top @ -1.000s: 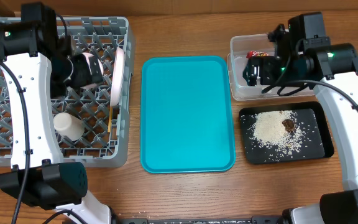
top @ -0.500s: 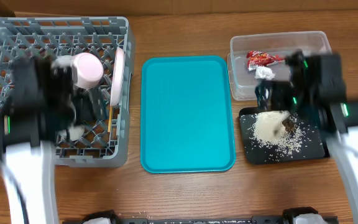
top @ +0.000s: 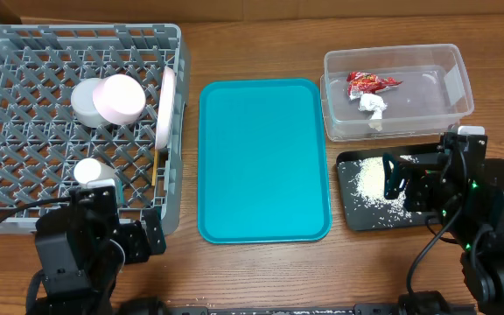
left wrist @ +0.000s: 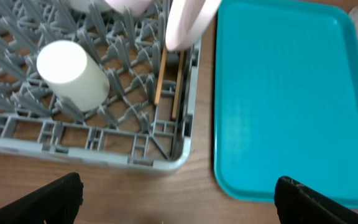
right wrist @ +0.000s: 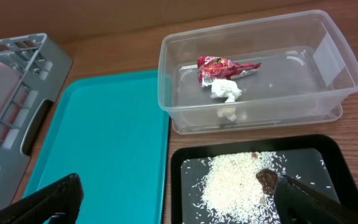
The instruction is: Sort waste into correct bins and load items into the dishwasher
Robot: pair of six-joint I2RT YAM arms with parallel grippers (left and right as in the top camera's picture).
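The grey dish rack (top: 77,31) at the left holds a white bowl (top: 83,101), a pink bowl (top: 121,96), an upright white plate (top: 166,107), a white cup (top: 90,171) and chopsticks (top: 155,173). The clear tub (top: 458,80) holds the red wrapper (top: 368,81) and white tissue (top: 374,107). The black tray (top: 354,214) holds rice (top: 370,178) and a brown scrap (right wrist: 267,180). My left gripper (left wrist: 179,202) is open and empty over the table in front of the rack's corner (left wrist: 166,158). My right gripper (right wrist: 179,202) is open and empty over the black tray's (right wrist: 182,186) near side.
The big teal serving tray (top: 265,157) lies bare between the rack and the bins, and shows in the left wrist view (left wrist: 284,93) and the right wrist view (right wrist: 98,137). Both arms are held high over the table.
Both arms have pulled back from the rack and the tub toward the front edge of the table. The pink bowl now lies in the rack beside the white bowl.
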